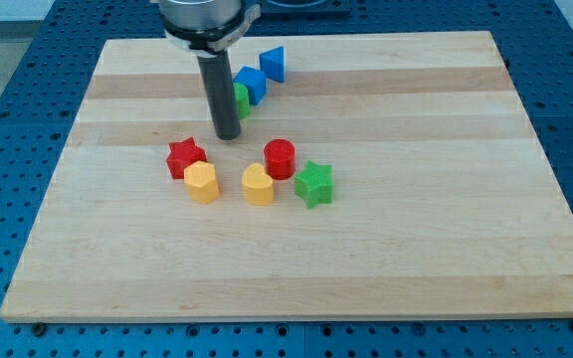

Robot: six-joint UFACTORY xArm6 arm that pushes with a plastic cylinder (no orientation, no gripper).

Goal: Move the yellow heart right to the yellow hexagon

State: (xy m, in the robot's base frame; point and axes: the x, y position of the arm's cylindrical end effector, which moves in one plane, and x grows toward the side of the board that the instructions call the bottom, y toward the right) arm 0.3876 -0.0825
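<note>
Now my tip (227, 136) behind and right of red star (185, 156); yellow heart (258, 185) right of yellow hexagon (201, 183); no hand fitted.

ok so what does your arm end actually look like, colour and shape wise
It ends in a plain straight rod, round and dark grey to black, hanging from a wider silvery metal collar at the view's top. No cables, labels or markings show on it. My tip is blunt and flat, the same width as the rod, behind and to the right of the red star and the yellow hexagon.

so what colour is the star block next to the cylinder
Green star, right of the red cylinder; camera view.
</note>
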